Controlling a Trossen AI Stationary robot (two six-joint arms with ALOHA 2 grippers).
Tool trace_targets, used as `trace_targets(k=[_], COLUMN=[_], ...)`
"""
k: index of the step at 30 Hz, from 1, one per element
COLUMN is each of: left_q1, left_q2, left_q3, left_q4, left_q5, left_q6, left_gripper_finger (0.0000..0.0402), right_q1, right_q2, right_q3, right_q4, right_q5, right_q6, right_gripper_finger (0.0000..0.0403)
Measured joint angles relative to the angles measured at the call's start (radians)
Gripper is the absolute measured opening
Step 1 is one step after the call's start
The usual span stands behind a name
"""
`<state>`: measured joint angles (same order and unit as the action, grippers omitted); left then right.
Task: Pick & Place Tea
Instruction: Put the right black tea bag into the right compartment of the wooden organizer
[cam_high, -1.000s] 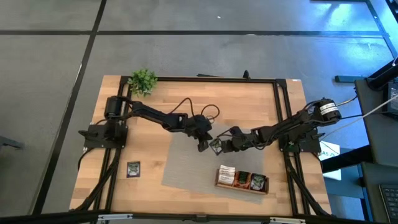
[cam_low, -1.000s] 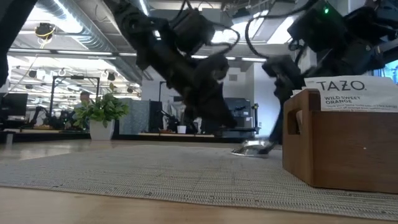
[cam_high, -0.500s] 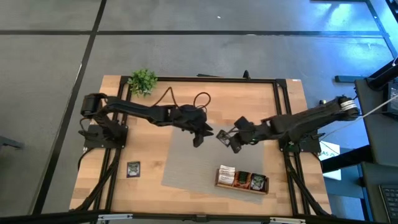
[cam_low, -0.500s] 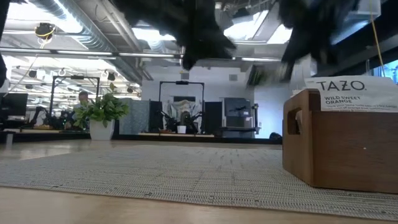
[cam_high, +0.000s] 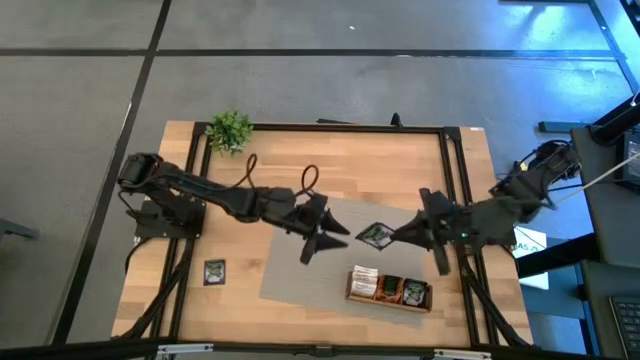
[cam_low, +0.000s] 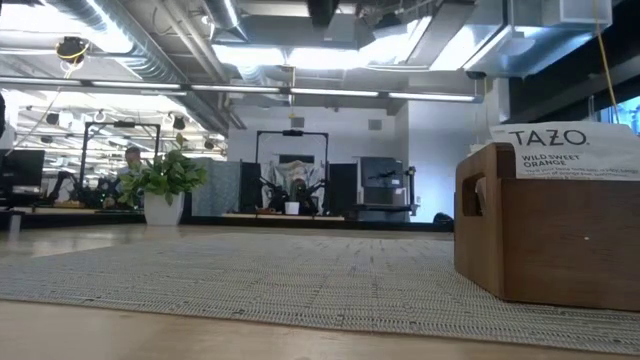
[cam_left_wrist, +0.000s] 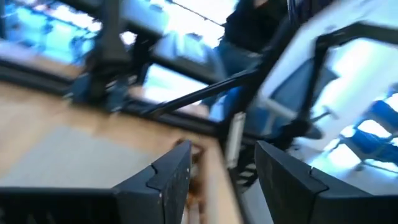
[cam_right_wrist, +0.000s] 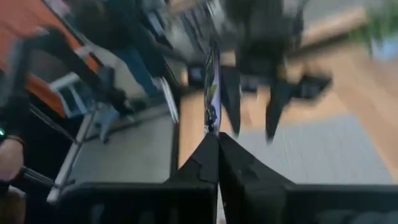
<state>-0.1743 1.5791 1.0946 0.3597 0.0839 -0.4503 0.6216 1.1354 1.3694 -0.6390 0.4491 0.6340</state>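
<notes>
Left gripper (cam_high: 320, 240): hung over the grey mat (cam_high: 300, 270), its jaws apart and holding nothing.
Right gripper (cam_high: 398, 236): stood just right of the left one, above the mat's far right part, jaws clamped on a sachet (cam_high: 375, 235).
Held sachet: dark with a white edge, pinched by one side and sticking out to the left; in the right wrist view it looked edge-on, though that picture was blurred.
Tray (cam_high: 389, 288): a wooden box at the mat's near right, with more sachets standing in it.
Spare sachet (cam_high: 214, 271): a dark one lay alone on the bare table (cam_high: 400, 165), near left.
Plant (cam_high: 229, 130): stood at the far left corner.
</notes>
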Motion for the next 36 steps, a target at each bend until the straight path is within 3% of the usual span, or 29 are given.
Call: trace_targets(k=[6,11,15,22,25,36], left_q1=[-0.087,-0.138,-0.154,-0.174,-0.179,-0.179], left_q2=[0.0,0.0,0.0,0.0,0.0,0.0], left_q3=[0.0,0.0,0.0,0.0,0.0,0.0], left_q4=[0.114,0.163,0.276,0.503,0.536,0.557], left_q5=[-0.075,-0.233,-0.308,-0.373,-0.376,-0.373], left_q6=[0.033,0.121,0.173,0.409,0.466,0.473], left_gripper_finger=[0.0173,0.0173,0.0173,0.0173,0.0173,0.0173], right_q1=[0.099,0.117,0.117,0.117,0.116,0.071], right_q2=[0.022,0.074,0.12,0.2,0.225,0.273], right_q3=[0.017,0.016,0.016,0.016,0.015,0.015], right_q4=[0.309,0.51,0.58,0.634,0.673,0.753], right_q5=[0.209,0.22,0.262,0.402,0.455,0.459], right_q6=[-0.291,-0.51,-0.529,-0.551,-0.597,-0.69], right_gripper_finger=[0.0002,0.0003,0.0003,0.0004,0.0005,0.0005])
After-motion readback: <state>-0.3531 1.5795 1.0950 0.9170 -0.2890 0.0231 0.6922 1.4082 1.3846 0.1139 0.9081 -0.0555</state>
